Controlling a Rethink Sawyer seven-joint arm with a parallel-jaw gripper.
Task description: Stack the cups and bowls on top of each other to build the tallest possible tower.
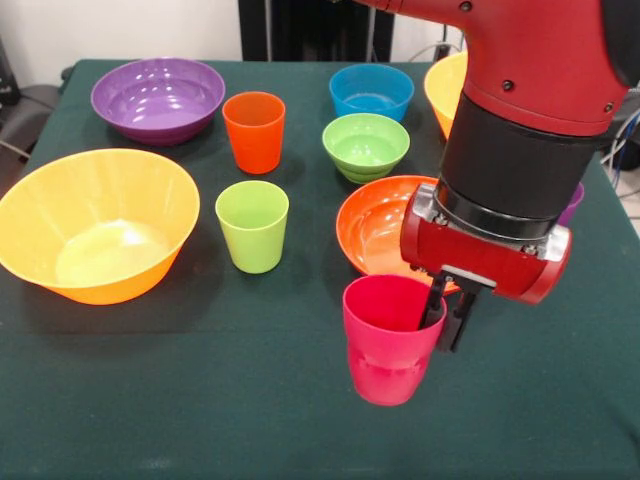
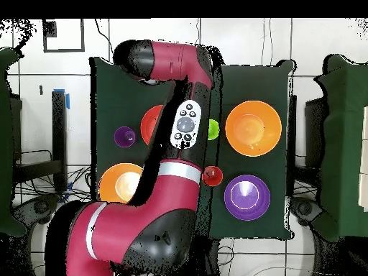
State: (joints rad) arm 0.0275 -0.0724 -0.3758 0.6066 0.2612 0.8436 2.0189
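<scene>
Nearest the front camera, my end effector (image 1: 445, 318) pinches the rim of the crimson cup (image 1: 388, 340), one finger inside the wall and one outside, the cup upright at the near side of the dark green counter (image 1: 200, 400); whether its base touches the cloth I cannot tell. Just behind it sits the red-orange bowl (image 1: 375, 225), partly hidden by my red wrist. To its left in the front view stands the lime green cup (image 1: 252, 226), and further left the large orange bowl (image 1: 97, 224), both upright and apart from each other. Farther back come the orange-red cup (image 1: 254, 131) and the small lime green bowl (image 1: 366, 146), with the purple bowl (image 1: 158, 99) and small blue bowl (image 1: 371, 92) near the far edge. A second orange bowl (image 1: 445, 90) shows at the far right behind my arm, and a sliver of purple (image 1: 572, 203) peeks out beside my wrist. From overhead, my arm (image 2: 169, 165) covers the counter's middle, with the large orange bowl, the purple bowl and a small purple cup (image 2: 124, 136) visible around it. Nothing is stacked.
</scene>
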